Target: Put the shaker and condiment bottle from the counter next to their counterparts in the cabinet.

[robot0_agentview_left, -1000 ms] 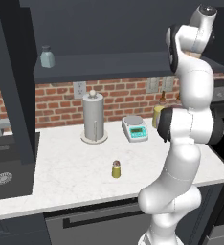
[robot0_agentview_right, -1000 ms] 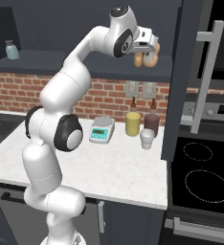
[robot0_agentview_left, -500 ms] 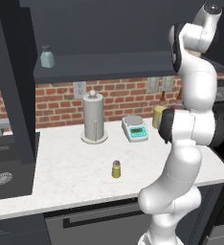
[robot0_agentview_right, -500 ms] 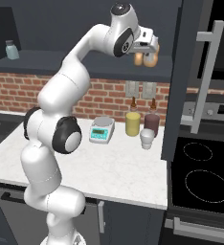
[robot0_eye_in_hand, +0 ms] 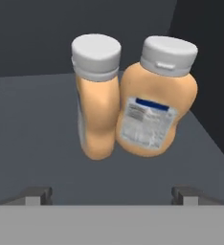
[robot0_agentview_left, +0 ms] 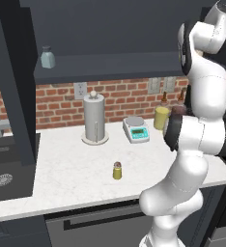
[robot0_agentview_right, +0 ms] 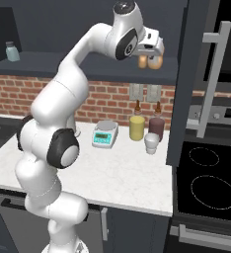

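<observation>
In the left base view, the arm is covering the right end of the cabinet shelf, so I am not seeing the hand or the orange bottles there. What I am seeing clearly is the shaker, which is standing upright on the counter, alone, in front of the paper-towel roll and the small scale. The pale blue-grey shaker is standing on the left part of the shelf. A yellow bottle is partly hidden behind the arm.

In the right base view, the gripper is hanging at shelf height, and the two orange bottles are showing just below and behind it, small but separate. The olive shaker is hidden here by the arm's body.

In the hand view, the gripper is standing wide open and is holding nothing; both finger tips are apart from the bottles. The left orange bottle and the right orange bottle are standing on the shelf, touching each other. I cannot tell which one is the condiment bottle from the counter. Only the right one is showing its label to me.
</observation>
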